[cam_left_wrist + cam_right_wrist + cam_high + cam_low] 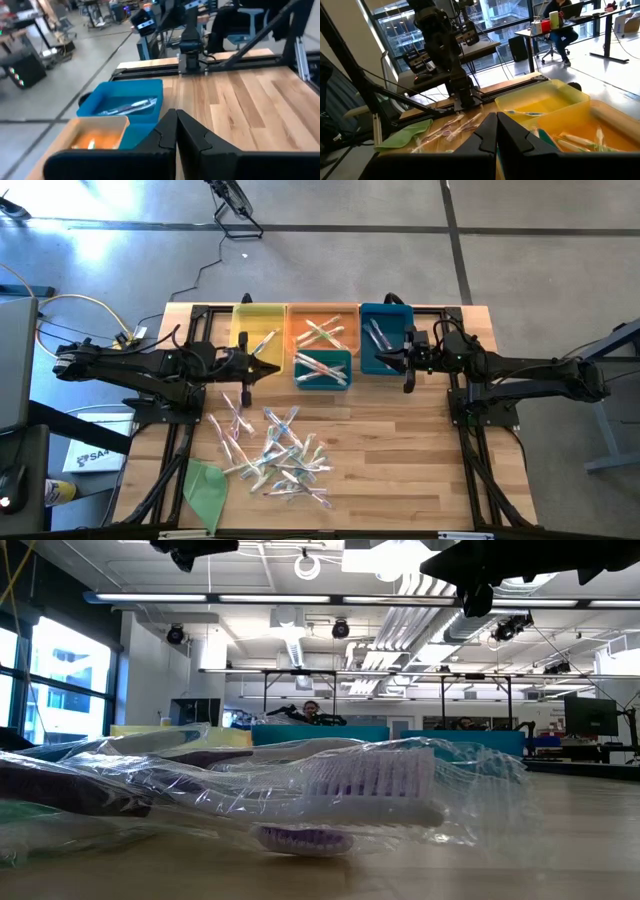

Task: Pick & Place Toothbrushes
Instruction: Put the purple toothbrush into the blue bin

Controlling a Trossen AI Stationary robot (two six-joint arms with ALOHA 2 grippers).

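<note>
Several wrapped toothbrushes [278,452] lie in a loose pile on the wooden table's near half, one lying close in the low view [340,802]. More lie in the yellow bin [258,332], the orange bin [322,328], the small teal bin [322,369] and the blue bin [383,336]. My left gripper [268,363] hovers shut by the yellow bin, pointing toward the table's right; its fingertips [176,117] meet with nothing between them. My right gripper [388,360] hovers shut at the blue bin, pointing left; its fingers [496,122] are likewise empty.
A flat green sheet [205,486] lies at the table's near left corner, also seen in the right wrist view [405,135]. The yellow, orange and blue bins stand in a row along the far edge, the small teal bin in front of the orange one. Bare wood [420,450] stretches right of the pile. Arm bases stand at both sides.
</note>
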